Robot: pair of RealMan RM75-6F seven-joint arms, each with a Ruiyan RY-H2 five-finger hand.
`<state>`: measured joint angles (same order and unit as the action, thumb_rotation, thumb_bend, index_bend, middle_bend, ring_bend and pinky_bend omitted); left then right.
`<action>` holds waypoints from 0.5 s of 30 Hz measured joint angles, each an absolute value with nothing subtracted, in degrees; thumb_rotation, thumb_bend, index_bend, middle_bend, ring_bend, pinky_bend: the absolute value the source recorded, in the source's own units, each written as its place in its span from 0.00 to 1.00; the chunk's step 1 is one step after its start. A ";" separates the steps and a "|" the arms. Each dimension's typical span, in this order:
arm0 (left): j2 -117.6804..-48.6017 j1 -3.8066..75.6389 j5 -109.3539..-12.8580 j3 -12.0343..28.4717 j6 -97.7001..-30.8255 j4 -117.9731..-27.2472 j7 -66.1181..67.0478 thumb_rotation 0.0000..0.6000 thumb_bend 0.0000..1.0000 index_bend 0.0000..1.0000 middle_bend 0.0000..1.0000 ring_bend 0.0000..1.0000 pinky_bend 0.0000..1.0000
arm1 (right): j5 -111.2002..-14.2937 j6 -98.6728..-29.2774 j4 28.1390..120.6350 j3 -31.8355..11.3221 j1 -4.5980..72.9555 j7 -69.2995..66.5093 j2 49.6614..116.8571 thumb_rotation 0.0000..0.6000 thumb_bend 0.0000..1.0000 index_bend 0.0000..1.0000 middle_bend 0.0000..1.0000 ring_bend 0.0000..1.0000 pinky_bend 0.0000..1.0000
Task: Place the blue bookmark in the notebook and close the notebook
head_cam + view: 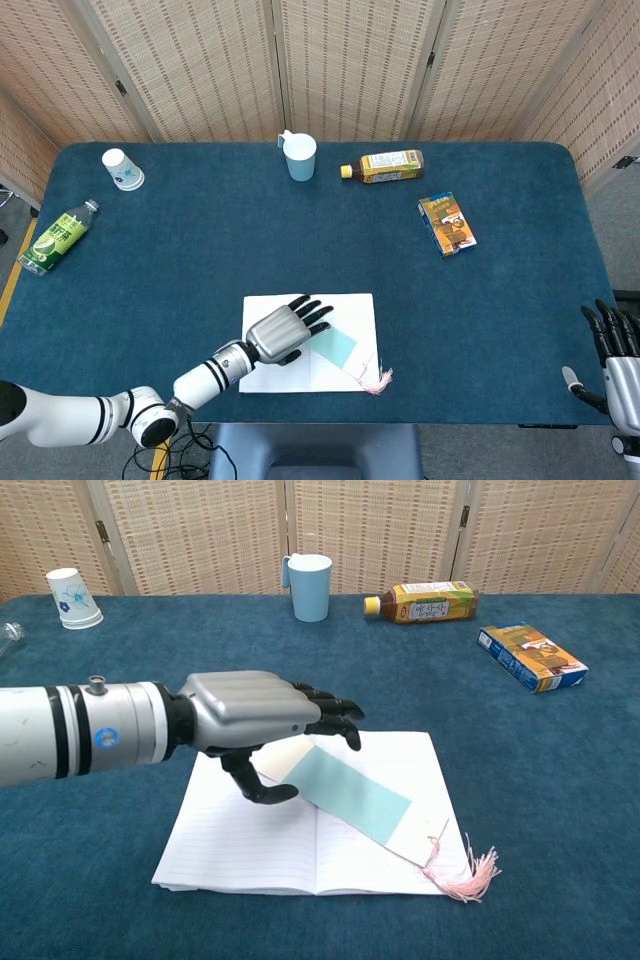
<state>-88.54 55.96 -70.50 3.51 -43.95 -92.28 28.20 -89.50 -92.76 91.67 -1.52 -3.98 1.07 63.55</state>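
Note:
The white lined notebook (355,310) (250,850) lies open near the table's front edge. The blue bookmark (335,347) (355,798) lies flat and slanted across its right page, and its pink tassel (465,872) trails off the lower right corner. My left hand (283,330) (260,715) hovers over the notebook's middle and the bookmark's upper left end. Its fingers are stretched out and apart, and nothing looks pinched between them. My right hand (612,335) shows only in the head view, beyond the table's right front corner, with fingers spread and holding nothing.
At the back stand a light blue cup (299,157) (310,585) and a lying tea bottle (385,166). A small box (447,224) lies at the right. A paper cup (122,169) and a green bottle (58,236) are at the far left.

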 measured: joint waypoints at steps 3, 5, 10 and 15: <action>-89.37 56.23 -69.79 3.77 -43.83 -92.35 28.27 0.72 0.63 0.23 0.00 0.00 0.11 | -89.53 -92.95 91.49 -1.54 -4.08 0.83 63.50 1.00 0.21 0.00 0.03 0.00 0.00; -89.96 56.54 -69.01 4.07 -43.67 -92.28 28.53 0.66 0.65 0.23 0.00 0.00 0.11 | -89.51 -93.05 91.40 -1.55 -4.16 0.65 63.45 1.00 0.21 0.00 0.03 0.00 0.00; -92.07 57.88 -65.59 5.04 -43.38 -91.53 30.82 0.55 0.65 0.23 0.00 0.00 0.11 | -89.49 -93.07 91.26 -1.48 -4.28 0.41 63.42 1.00 0.21 0.00 0.03 0.00 0.00; -94.62 59.47 -62.06 5.73 -43.75 -90.16 34.46 0.53 0.65 0.23 0.00 0.00 0.11 | -89.54 -93.09 91.20 -1.42 -4.37 0.38 63.29 1.00 0.21 0.00 0.03 0.00 0.00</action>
